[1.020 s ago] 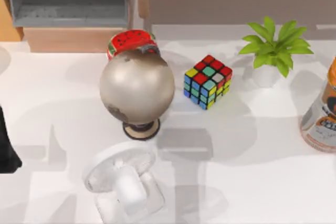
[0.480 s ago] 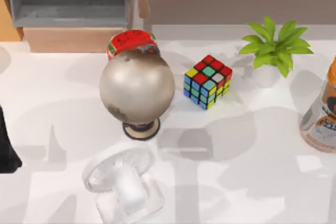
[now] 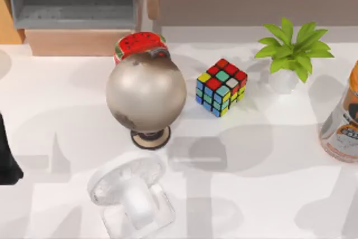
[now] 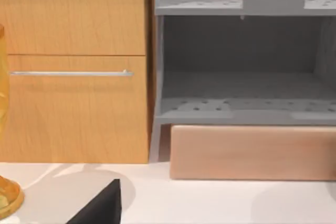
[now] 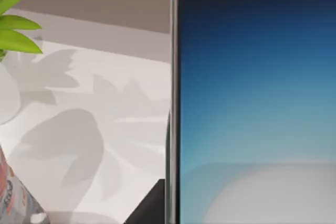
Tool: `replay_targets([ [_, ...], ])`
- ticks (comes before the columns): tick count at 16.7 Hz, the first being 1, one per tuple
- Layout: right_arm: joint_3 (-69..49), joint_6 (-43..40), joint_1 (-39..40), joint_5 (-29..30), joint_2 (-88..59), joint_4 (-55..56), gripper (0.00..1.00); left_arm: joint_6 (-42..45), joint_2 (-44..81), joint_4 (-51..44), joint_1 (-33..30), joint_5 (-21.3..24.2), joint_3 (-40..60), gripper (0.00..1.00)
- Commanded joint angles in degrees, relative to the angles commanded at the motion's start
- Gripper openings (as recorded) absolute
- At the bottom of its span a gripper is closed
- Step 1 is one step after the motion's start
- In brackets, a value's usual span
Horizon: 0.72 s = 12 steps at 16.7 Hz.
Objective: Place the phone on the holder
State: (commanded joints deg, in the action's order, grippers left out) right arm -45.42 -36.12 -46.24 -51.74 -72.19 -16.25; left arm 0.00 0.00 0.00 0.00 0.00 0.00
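Spreading white, the table (image 3: 268,194) meets a wooden cabinet (image 4: 73,66).

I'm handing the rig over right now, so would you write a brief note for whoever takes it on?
Right hand: the phone sits very close in front of the right wrist camera, upright, screen glowing; it looks carried, though the grip itself is not visible.
Left hand: parked at the table's left edge, facing the wooden cabinet and grey shelf.
The holder stands free at the near edge, in front of the globe; nothing rests on its disc.
Done: phone apparently lifted off the table.
Left: bring the phone over to the holder, set it on it, release.
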Motion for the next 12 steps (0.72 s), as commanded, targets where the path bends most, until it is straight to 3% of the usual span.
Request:
replay_targets([
  [6, 0.4, 0.2, 1.0, 0.5, -0.3, 0.2, 0.00, 0.0, 0.0, 0.0, 0.0, 0.0, 0.0, 1.00],
  [12, 2.3, 4.3, 5.7, 6.4, 0.0, 7.1, 0.00, 0.0, 0.0, 0.0, 0.0, 0.0, 0.0, 1.00],
])
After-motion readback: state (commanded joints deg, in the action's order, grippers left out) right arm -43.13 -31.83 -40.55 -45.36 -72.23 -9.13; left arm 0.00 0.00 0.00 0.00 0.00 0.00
